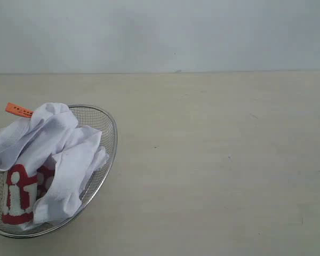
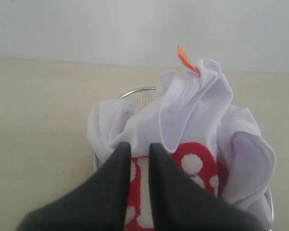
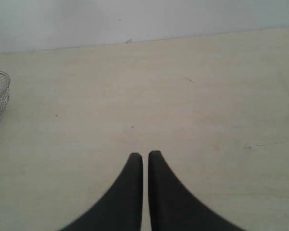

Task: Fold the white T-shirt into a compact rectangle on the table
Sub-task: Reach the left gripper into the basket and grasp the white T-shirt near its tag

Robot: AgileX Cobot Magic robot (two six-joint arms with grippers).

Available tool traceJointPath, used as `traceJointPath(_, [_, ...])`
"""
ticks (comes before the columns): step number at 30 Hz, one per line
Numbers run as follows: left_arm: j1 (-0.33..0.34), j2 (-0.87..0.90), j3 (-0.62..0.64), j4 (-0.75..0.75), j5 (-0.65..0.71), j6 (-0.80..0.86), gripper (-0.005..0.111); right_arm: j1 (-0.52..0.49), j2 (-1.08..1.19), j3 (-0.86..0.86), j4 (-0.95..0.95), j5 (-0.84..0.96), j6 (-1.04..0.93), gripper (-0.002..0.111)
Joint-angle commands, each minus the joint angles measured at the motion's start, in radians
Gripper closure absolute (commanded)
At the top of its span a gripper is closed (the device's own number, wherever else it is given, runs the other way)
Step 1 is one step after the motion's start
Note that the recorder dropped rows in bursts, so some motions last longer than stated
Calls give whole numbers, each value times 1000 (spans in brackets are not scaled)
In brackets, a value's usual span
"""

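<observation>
The white T-shirt (image 1: 58,154) lies crumpled in a round wire-mesh basket (image 1: 109,125) at the left of the table (image 1: 218,160). Its red band with white lettering (image 1: 18,194) faces the front and its orange collar tag (image 1: 18,110) sticks out at the top. In the left wrist view my left gripper (image 2: 140,146) is held high, pointing nearly level toward the T-shirt (image 2: 197,110), its dark fingers (image 2: 120,163) a narrow gap apart with nothing between them. My right gripper (image 3: 145,155) is shut and empty over the bare table (image 3: 183,106). Neither gripper shows in the exterior view.
The basket's rim (image 3: 0,96) shows at one edge of the right wrist view, well away from the right gripper. A pale wall (image 1: 160,32) rises behind the table's far edge. The beige tabletop stretches wide to the right of the basket.
</observation>
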Motion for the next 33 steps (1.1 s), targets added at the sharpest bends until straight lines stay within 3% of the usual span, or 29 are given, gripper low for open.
traceJointPath(1, [-3,-3,4,1,0,-8,93,-3,-4,0,-6,-4,-4,108])
traceJointPath(10, [-3,-3,1,-34,-10,-30,93,-3,-4,0,-6,-4,-4,108])
traceJointPath(16, [-3,-3,-181,-136,-10,-30,93,-3,-4,0,-6,-16,-4,108])
traceJointPath(19, [-3,-3,-268,-275,-10,-30,93,-3,-4,0,-6,-16,-4,108])
traceJointPath(23, [-3,-3,-282,-285,-48,-36,93,-3,-4,0,-6,-16,-4,108])
traceJointPath(27, [-3,-3,-283,-324,45,-36,93,-3,-4,0,-6,-16,-4,108])
traceJointPath(30, [-3,6,-314,-324,217,75,93,-3,-4,0,-6,-16,-4,108])
traceJointPath(33, [-3,87,-378,-324,257,75,93,-3,-4,0,-6,-16,-4,108])
